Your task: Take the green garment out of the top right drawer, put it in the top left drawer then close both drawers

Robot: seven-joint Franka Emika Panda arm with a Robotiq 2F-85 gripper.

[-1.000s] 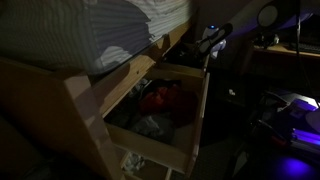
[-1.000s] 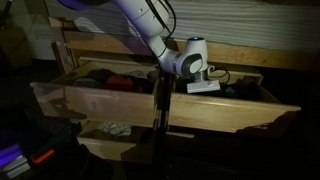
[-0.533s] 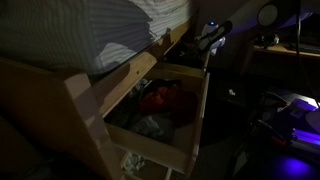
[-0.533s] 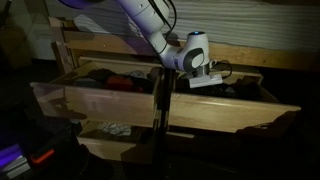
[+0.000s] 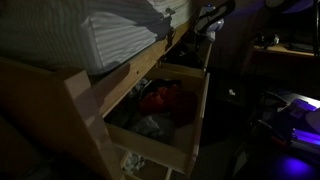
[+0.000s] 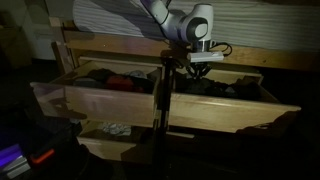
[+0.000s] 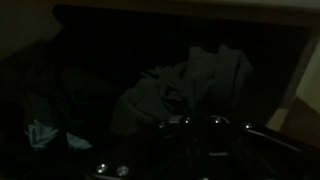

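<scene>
pincer: pincer (image 6: 197,62) is shut with jaws together; it hangs above the inside of one top drawer; too dark to tell if any cloth is pinched
garment: one crumpled cloth (image 7: 195,80) lies in the drawer below the pincer, near the drawer's wooden side wall; colour unreadable in the dark
top drawers: 2, side by side, both pulled out: drawer under pincer (image 6: 240,108) and neighbour drawer (image 6: 90,100)
lower drawer: 1, lower drawer (image 6: 110,145) is also pulled out, with a pale cloth inside
contents: neighbour drawer holds dark clothes and one red item (image 6: 120,80); drawer under pincer holds a dark heap
in the way: one dark upright bar (image 6: 160,115) stands in front, where the two drawer fronts meet
around: striped mattress (image 5: 110,40) lies above the drawers
</scene>
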